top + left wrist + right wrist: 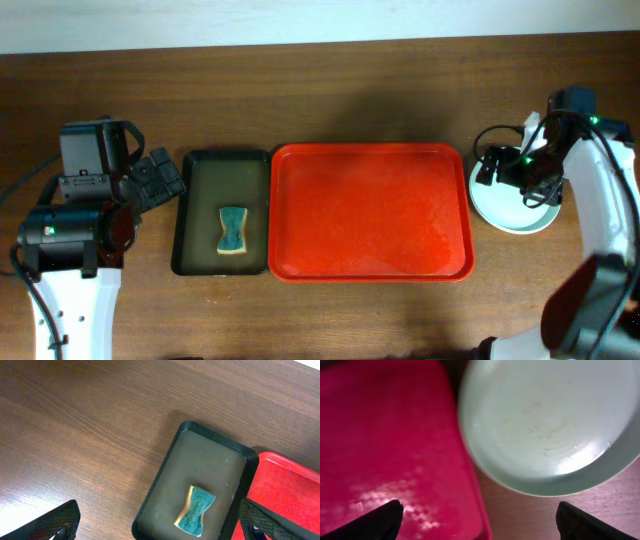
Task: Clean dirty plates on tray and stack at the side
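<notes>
Now the plate sits right of the tray [370,215]: stiff, glossy, probably slippery and breakable, so best pinched at the rim. Both the right tool [482,522] and the left tool [160,521] gape wide, empty.

Red tray [370,215], pale mint plate [545,425]

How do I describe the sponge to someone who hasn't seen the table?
Find the big red tray; a narrower dark tray lies alongside it. The sponge lies in that dark tray: small, teal, pinched at the waist, yellow-edged, the only thing there.
</notes>
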`<state>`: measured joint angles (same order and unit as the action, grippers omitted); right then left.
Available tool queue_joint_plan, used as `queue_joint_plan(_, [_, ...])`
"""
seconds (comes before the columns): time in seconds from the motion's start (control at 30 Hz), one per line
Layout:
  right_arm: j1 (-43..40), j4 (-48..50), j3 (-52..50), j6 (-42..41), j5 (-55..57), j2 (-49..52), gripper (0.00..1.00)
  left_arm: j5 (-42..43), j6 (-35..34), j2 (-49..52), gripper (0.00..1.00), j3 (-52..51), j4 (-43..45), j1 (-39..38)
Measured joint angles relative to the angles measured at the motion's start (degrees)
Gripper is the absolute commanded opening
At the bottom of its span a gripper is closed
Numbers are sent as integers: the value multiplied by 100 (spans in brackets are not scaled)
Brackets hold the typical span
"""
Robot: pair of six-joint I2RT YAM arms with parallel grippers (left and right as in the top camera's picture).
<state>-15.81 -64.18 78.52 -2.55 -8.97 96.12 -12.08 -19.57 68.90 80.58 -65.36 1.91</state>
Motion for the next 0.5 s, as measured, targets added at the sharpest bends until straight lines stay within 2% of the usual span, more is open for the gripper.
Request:
queue_joint_plan(0.4, [2155, 0, 0, 4, -20, -2894, 98, 0, 0, 0, 99, 0, 2, 0])
queue_joint_plan(0.5, [2404, -2, -2, 4, 149, -3292, 98, 0, 0, 0, 99, 0, 0, 0])
